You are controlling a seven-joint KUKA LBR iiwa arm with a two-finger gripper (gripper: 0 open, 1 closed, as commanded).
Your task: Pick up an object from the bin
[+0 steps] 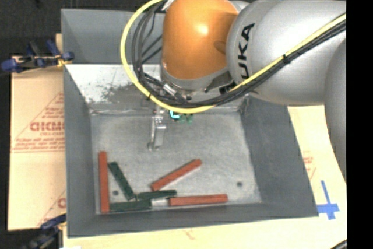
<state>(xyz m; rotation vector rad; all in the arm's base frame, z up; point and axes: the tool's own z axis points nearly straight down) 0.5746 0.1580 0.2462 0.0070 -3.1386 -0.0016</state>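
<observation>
Flat red sticks (176, 175); green sticks (120, 181)

We saw the hand (156, 132) mostly hidden beneath the orange cover (195, 38) of the arm (291, 49), which also covered the middle of the back wall of the bin (78, 143). A small green-lit part (179, 116) under the wrist was too small for us to identify. The arm itself ran off the view's right edge.

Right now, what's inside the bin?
Along the front of the bin lie red sticks and dark green sticks, partly heaped. The end effector hangs over bare floor. The arm covers the back right corner, so anything there is hidden.
</observation>
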